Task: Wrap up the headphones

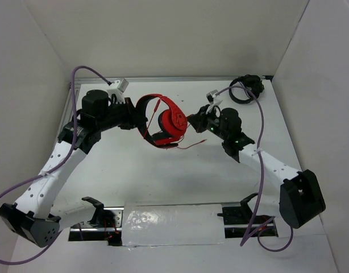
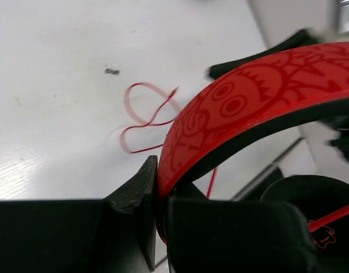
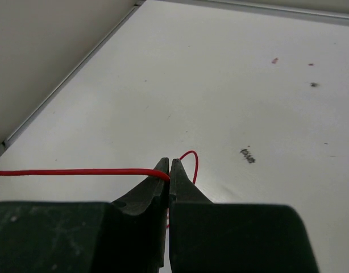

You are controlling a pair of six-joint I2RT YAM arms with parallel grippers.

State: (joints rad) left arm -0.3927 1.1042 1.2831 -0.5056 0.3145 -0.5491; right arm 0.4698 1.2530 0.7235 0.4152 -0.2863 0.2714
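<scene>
Red headphones [image 1: 166, 122] are hanging above the table [image 1: 180, 176], roughly mid-workspace between the two arms. The left gripper [image 2: 161, 190] is clamped hard on the headband [image 2: 248, 105] near its middle, so that arm is basically the anchor. The right gripper [image 3: 169, 170] has its jaws pressed together on the thin red cable [image 3: 78, 171], pinched right at the tips, just beside the earcups in the top view.

My read is that this is the winding stage: band held, cable in hand, wrap nowhere near finished. A loose loop of cable [image 2: 143, 119] is hanging in the air below the band. The next move probably needs the right arm to carry its strand around the band or cups with a bit of tension while the left holds steady, then re-grab further down the slack.

Stuff I can't make out:
- How many turns, if any, are already on.
- Where the plug end is.
- The headphones themselves in the right wrist view, which shows only cable and table.
- Most of the set in the left wrist view, which cuts it off and catches just a stretch of red headband and part of a black earcup.
- The black object [image 1: 245, 88] in the far right corner. It could be another headset, but it's too small to say.
</scene>
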